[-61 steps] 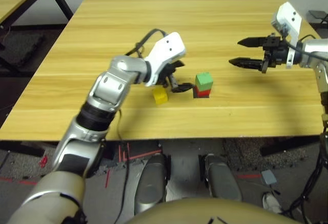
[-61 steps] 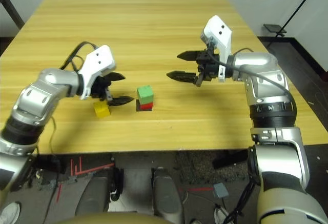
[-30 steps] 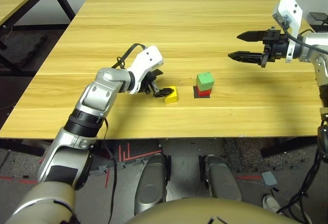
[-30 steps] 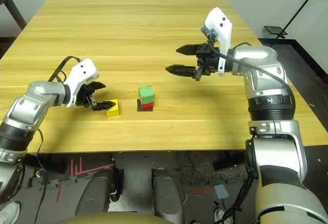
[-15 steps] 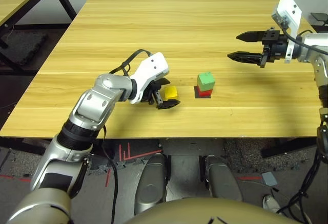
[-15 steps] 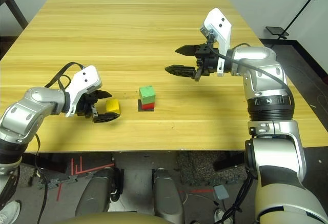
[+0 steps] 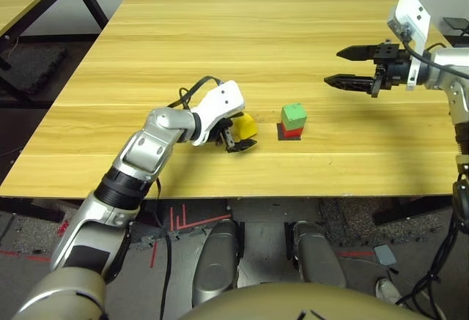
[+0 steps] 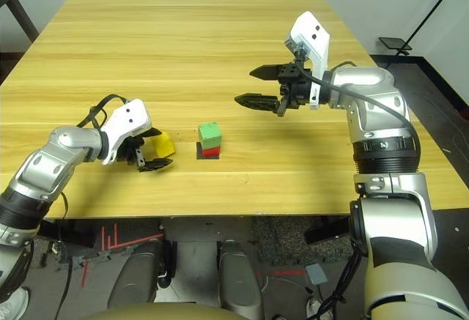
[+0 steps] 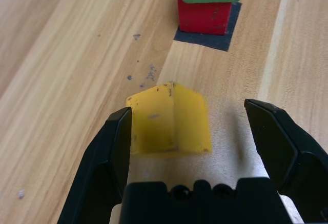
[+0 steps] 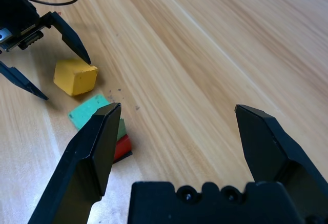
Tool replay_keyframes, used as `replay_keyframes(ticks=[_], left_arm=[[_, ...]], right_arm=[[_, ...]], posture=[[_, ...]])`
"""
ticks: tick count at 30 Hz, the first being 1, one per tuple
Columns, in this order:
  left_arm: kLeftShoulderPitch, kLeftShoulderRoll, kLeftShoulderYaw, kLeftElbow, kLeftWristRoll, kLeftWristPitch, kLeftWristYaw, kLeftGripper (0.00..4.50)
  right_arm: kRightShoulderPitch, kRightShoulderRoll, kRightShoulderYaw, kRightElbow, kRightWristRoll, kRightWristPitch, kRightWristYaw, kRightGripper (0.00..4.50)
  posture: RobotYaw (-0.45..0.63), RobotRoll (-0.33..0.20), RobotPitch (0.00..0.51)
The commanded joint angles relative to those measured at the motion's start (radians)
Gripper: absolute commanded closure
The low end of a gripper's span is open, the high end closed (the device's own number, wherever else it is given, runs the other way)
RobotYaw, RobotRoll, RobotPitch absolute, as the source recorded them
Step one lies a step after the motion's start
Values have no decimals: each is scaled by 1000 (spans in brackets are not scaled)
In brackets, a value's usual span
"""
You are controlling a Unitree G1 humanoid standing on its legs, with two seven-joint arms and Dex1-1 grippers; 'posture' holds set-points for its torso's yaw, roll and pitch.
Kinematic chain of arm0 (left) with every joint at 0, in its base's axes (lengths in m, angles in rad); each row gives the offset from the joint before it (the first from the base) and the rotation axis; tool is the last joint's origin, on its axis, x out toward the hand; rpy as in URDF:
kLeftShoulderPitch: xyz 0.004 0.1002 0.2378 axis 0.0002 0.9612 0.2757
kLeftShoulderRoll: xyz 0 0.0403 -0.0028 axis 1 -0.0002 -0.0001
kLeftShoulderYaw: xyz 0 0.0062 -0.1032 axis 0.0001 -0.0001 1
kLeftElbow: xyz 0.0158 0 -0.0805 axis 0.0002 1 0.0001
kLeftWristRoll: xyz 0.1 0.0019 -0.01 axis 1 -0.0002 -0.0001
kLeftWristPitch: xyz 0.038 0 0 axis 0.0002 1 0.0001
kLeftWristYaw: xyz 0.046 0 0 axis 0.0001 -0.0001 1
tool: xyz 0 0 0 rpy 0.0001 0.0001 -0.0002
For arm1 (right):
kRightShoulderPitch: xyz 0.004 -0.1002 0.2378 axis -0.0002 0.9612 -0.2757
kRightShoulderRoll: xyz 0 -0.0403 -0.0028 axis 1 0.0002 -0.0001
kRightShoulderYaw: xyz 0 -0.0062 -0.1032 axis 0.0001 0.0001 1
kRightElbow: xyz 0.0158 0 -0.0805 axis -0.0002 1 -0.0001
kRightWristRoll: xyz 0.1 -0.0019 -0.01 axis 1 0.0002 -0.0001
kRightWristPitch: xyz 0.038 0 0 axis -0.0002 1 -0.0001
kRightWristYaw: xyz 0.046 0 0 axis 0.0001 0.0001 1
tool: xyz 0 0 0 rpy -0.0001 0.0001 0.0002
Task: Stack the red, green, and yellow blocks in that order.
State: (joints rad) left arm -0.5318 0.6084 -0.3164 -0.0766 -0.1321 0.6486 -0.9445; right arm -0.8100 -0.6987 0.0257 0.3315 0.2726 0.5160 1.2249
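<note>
Since a second ago the left hand (image 9: 192,131) has come round the small matte yellow cube (image 9: 169,119), which has slid a little nearer the stack. Its fingers stand wide apart with the cube between them, one finger (image 9: 110,152) touching or nearly so. The matte green cube (image 7: 293,116) already sits on the matte red cube (image 7: 291,132) on the light wooden desk (image 7: 293,34). The right hand (image 7: 350,67), fingers spread and empty, hangs beyond the stack. The step in hand is grasping yellow; next, close squarely and lift it onto green.
</note>
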Motion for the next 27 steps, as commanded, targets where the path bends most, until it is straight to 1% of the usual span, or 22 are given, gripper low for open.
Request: replay_keyframes(ticks=[1,12,17,20,22,24,25,26,27], left_arm=[[-6,-5,-2,-18,-5,27,-1,17],[20,-26,-5,6,8,11,22,17],[36,-28,-20,48,28,-14,30,17],[40,-34,-21,77,39,-23,43,519],[42,-34,-22,85,44,-26,44,1243],[40,-31,-23,71,33,-8,29,1849],[37,-39,-13,62,23,-3,32,2261],[14,-47,2,32,0,29,29,2459],[-23,-58,21,-4,-26,69,30,2441]], right_arm=[[11,-4,-9,-18,20,10,-2,0],[-4,4,-1,5,25,-3,-2,0],[-8,12,0,11,28,-7,-2,0],[-12,15,-1,16,28,-11,-3,0],[-13,17,-3,17,28,-12,-5,0],[-13,18,-5,18,28,-13,-6,0],[-12,16,-5,17,28,-13,-6,0],[-8,13,-7,14,29,-10,-7,0],[0,7,-9,9,30,-6,-6,0]], posture=[[116,-145,90],[122,-148,90],[125,-150,89],[125,-150,88],[125,-150,89],[125,-150,89],[123,-149,92],[124,-149,95],[124,-149,95]])
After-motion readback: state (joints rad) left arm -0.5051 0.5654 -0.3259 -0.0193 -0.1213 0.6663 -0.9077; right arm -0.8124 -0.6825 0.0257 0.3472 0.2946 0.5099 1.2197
